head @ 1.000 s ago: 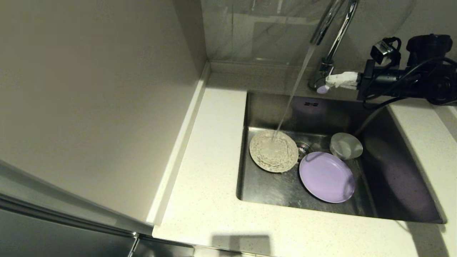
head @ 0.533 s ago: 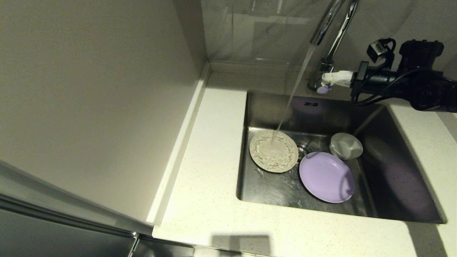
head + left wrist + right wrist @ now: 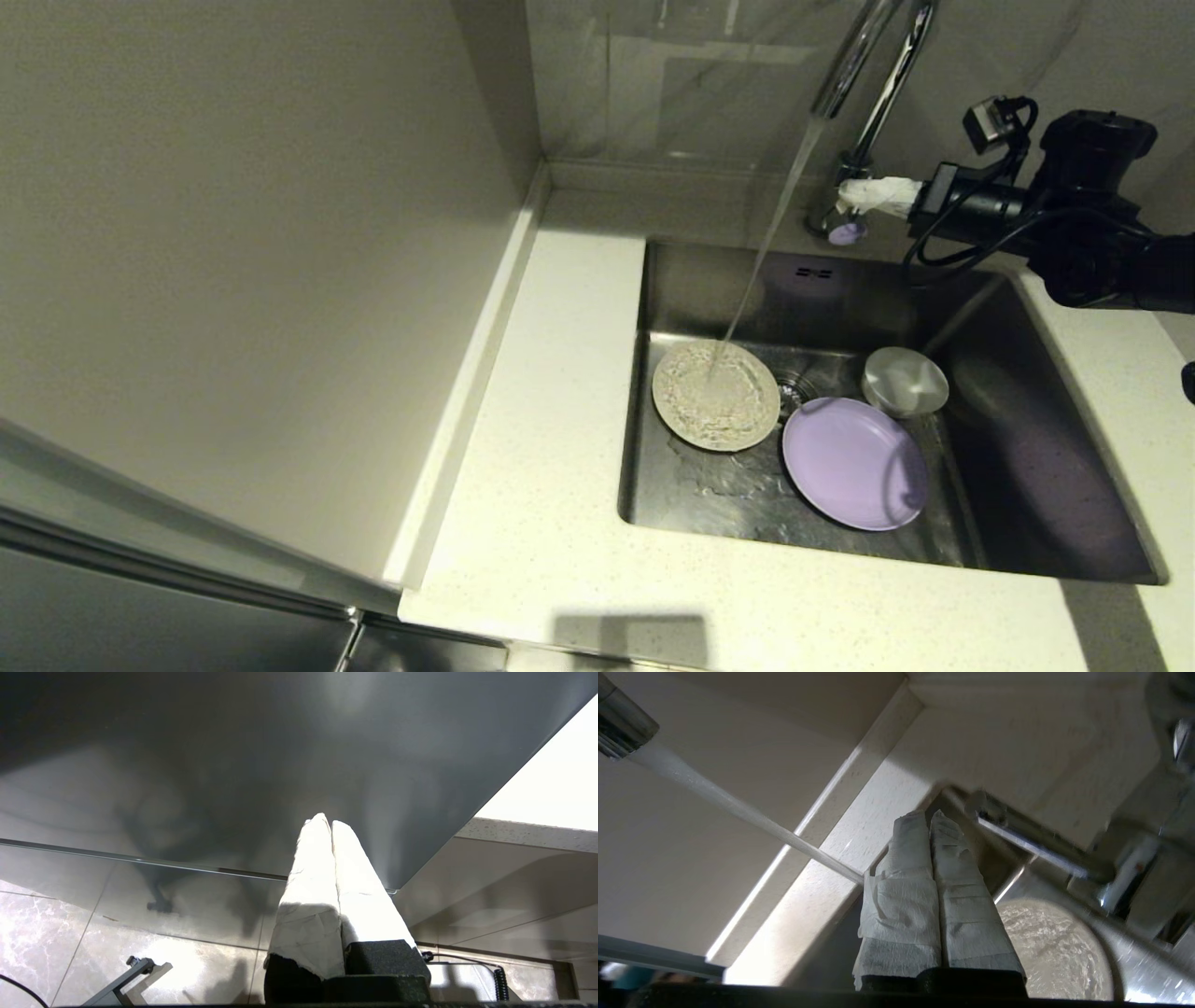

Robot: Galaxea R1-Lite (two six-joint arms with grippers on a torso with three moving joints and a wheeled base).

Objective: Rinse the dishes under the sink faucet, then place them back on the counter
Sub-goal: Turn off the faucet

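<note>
Water runs from the chrome faucet (image 3: 873,84) onto the cream plate (image 3: 715,395) lying at the left of the steel sink (image 3: 1027,504). The lilac plate (image 3: 854,464) lies beside it, with the small white bowl (image 3: 904,381) behind. My right gripper (image 3: 845,194) is shut and empty, its white-wrapped fingers (image 3: 920,858) level with the faucet's base, close to the thin lever (image 3: 1031,842). The cream plate (image 3: 1057,952) shows below them in the right wrist view. My left gripper (image 3: 327,822) is shut, empty, parked below the counter and out of the head view.
The speckled counter (image 3: 551,485) wraps the sink on the left and front, with a strip on the right (image 3: 1111,373). A plain wall (image 3: 233,233) rises on the left. The drain strainer (image 3: 794,385) sits between the plates.
My right arm has shifted slightly, its fingertips staying near the faucet base. Water keeps falling on the cream plate and spreads over the basin floor.
</note>
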